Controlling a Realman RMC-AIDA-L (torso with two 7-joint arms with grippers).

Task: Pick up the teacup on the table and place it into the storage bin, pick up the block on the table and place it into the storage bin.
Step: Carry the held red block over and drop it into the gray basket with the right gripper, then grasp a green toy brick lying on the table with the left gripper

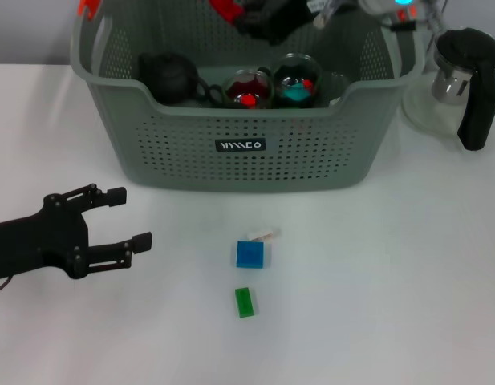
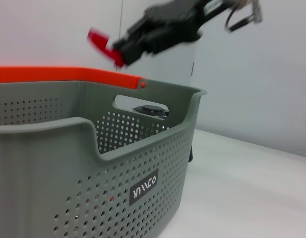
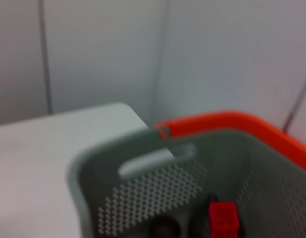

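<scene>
The bin (image 1: 247, 144) stands at the worktop's (image 1: 391, 281) far side, with glass cups (image 1: 249, 87) inside. The right tool (image 1: 267, 18) hangs over it, letting go of a red block (image 1: 225, 8). A blue block (image 1: 251, 254) lies before the bin. The left tool (image 1: 127, 218), fingers apart, rests low at the left.

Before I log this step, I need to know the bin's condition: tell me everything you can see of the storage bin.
The storage bin is a large grey-green plastic basket with perforated walls, dipped front rim, cut-out handle slots, orange handle clips and a small black label. It stands upright at the table's far side. Inside are a dark teapot and two glass cups. The right gripper hangs above it letting go of a red block.
</scene>
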